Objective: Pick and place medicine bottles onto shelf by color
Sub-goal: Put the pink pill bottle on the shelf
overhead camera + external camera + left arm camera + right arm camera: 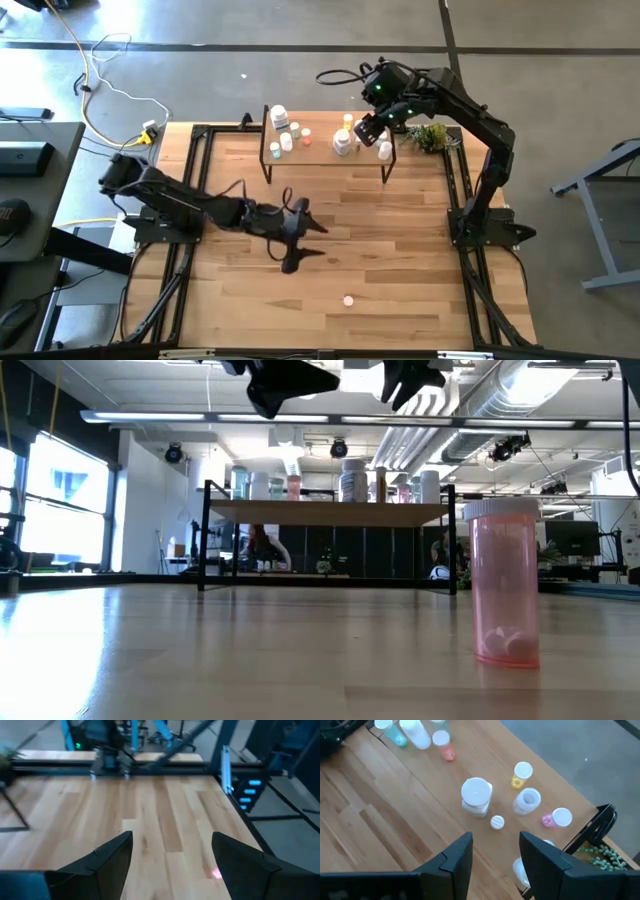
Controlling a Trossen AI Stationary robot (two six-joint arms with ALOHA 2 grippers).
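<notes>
Near edge of the worktop [400, 260]: one pink bottle [348, 300] with a white cap stands upright, alone, well apart from everything else. In the low view it [505, 585] looms large at right, translucent pink, with pale contents at its bottom.

Mid-worktop, left of centre: left gripper [297, 232] hovers above bare planks, jaws spread wide and holding nothing. From its wrist camera the two dark fingers [107, 865] frame wood, with the pink bottle showing as a small glow near the right one.

Far side: the shelf [325, 150], a light-wood board on thin black legs, carries the remaining medicine bottles. One cluster sits at its left end [282, 132], another toward its right end [350, 138]. The wrist camera shows a large white-capped bottle [476, 796], a yellow one [521, 775], a pink one [556, 818].

Right gripper [368, 128] hangs over the shelf's right end, jaws parted and gripping nothing.

Small green plant [432, 136] stands beyond the shelf's right end.
</notes>
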